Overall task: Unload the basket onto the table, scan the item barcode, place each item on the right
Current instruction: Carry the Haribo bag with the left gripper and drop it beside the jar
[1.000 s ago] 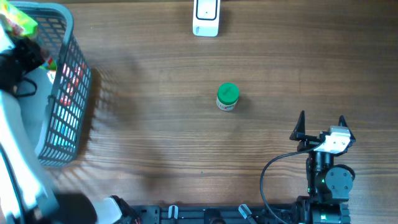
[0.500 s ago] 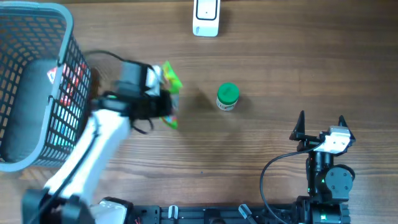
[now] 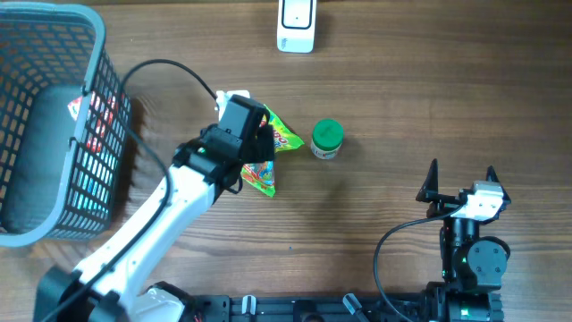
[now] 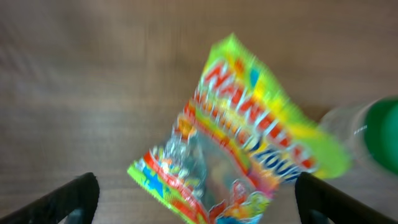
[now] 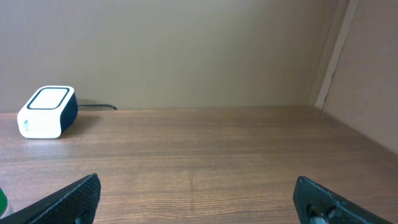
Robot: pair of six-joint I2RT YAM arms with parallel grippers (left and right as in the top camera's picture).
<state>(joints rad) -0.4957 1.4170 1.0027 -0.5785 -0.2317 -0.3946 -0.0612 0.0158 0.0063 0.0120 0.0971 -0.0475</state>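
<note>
Scanning progress: not begun, as far as shows; the snack bag (image 3: 286,139) lies on the table (image 3: 402,89), no barcode presented.
Bag place: 9 o'clock of the green-lidded jar (image 3: 327,139), well short of the scanner (image 3: 296,25) at 12 o'clock.
Left gripper (image 4: 196,183): jaws wide above the bag, gripping nothing.
Right gripper (image 3: 461,174): spread, empty, at 4 o'clock.
Left to do: grasp, carry, show code.

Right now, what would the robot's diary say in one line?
left tool: open over candy bag | candy bag: lying beside green-lid jar | right tool: open, empty
</note>
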